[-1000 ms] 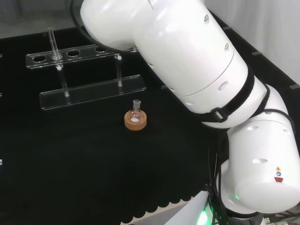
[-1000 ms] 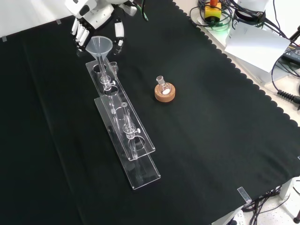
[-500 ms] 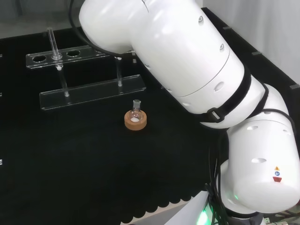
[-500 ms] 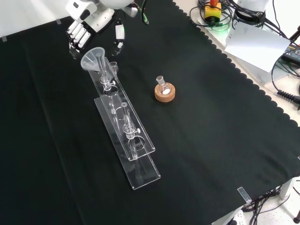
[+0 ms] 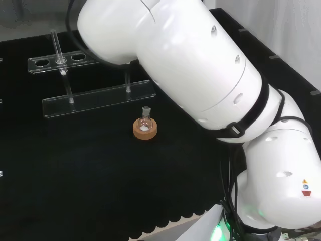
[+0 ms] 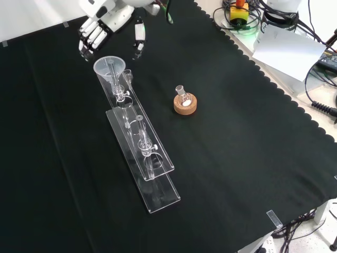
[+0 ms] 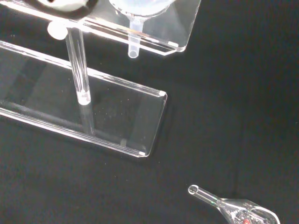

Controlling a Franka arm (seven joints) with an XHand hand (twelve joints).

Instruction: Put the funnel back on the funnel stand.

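The clear funnel [image 6: 109, 67] stands upright in the end hole of the clear acrylic funnel stand [image 6: 158, 161], at the stand's far end in the front view. The hand [image 6: 108, 18] hovers just beyond and above it, open, fingers [image 6: 87, 42] spread and apart from the funnel's rim. In the wrist view the funnel's stem [image 7: 134, 44] pokes down through the stand's top plate, above the base plate [image 7: 107, 121]. A blurred white part of the hand [image 7: 65, 3] shows at that picture's edge. In the head view the stand [image 5: 100, 98] lies left of the arm's white links.
A small round flask [image 6: 181, 95] sits on a cork ring [image 6: 185, 107] to the right of the stand in the front view; the flask [image 5: 145, 119] also shows in the head view. A thin glass tube [image 5: 56, 45] stands in the stand. A small glass piece [image 7: 233, 209] lies on the cloth.
The hand has opened and let go of the funnel, then drawn back. The funnel tilted half a second ago and now stands straight in the stand's hole.
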